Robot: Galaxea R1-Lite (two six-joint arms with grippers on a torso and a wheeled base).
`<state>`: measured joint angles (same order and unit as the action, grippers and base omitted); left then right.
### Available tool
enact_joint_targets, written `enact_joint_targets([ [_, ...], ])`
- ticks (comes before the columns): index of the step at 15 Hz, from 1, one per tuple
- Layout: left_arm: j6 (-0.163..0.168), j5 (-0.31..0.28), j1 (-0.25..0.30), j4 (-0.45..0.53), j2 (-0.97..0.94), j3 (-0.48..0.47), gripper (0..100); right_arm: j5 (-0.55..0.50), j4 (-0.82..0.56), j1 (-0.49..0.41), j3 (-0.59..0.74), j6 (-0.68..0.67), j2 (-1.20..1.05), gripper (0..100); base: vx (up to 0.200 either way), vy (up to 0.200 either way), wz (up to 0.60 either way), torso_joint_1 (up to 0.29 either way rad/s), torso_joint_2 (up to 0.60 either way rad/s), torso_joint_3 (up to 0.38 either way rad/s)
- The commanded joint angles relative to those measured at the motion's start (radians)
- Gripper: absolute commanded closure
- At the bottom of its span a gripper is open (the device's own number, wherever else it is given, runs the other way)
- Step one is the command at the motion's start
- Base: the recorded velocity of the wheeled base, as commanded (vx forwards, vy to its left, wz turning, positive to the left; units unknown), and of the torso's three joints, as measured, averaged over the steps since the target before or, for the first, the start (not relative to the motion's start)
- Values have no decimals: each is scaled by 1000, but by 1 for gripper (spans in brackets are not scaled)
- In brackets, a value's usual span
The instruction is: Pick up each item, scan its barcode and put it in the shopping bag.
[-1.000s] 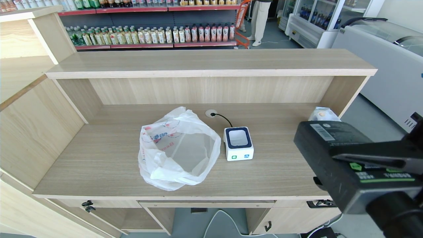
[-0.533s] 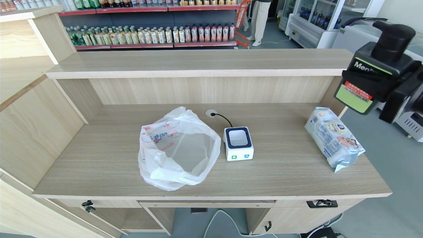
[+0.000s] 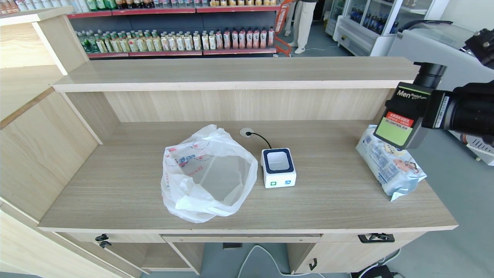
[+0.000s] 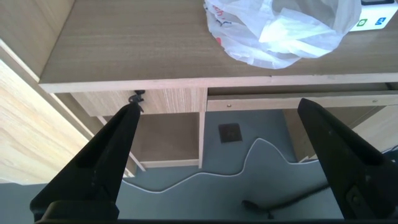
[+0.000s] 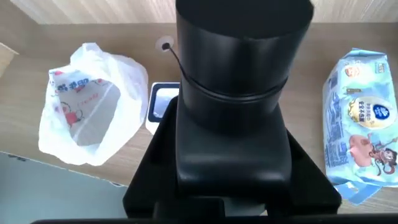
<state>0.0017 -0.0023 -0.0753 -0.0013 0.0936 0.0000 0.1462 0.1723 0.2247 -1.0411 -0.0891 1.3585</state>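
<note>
The right gripper (image 3: 444, 112) clamps one black bottle (image 3: 405, 116) in the air, off the counter (image 3: 328, 208). Largest risk first: the shopping bag (image 3: 208, 173), well apart from those jaws toward the robot's left, slumps with a soft mouth, so a low entry could snag its rim and drag it. The wipes pack (image 3: 389, 166) lies just under the jaws; a slipping grip would drop the bottle onto it or past the counter edge. The scanner (image 3: 278, 168), between jaws and bag, is small; a mis-turned barcode would miss it. The left gripper (image 4: 219, 106) gapes wide, empty, the bag beyond its tips. Count: one counter, one bag, one pack, one bottle, one scanner.
</note>
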Motion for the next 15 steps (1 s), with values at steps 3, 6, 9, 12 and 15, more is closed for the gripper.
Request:
enact_joint_targets([
  [3,0,-1,0,0,1,0,0,127,119,-8,-19,111,74,100,0,0,0,0,0,0],
  [6,0,-1,0,0,1,0,0,135,127,-34,-24,341,93,100,0,0,0,0,0,0],
  [9,0,-1,0,0,1,0,0,136,125,-57,-2,373,51,100,0,0,0,0,0,0],
  [12,0,-1,0,0,1,0,0,162,108,-51,29,368,4,100,0,0,0,0,0,0],
  [15,1,-1,0,0,1,0,0,239,118,-51,27,365,-15,100,0,0,600,-1,2,2],
])
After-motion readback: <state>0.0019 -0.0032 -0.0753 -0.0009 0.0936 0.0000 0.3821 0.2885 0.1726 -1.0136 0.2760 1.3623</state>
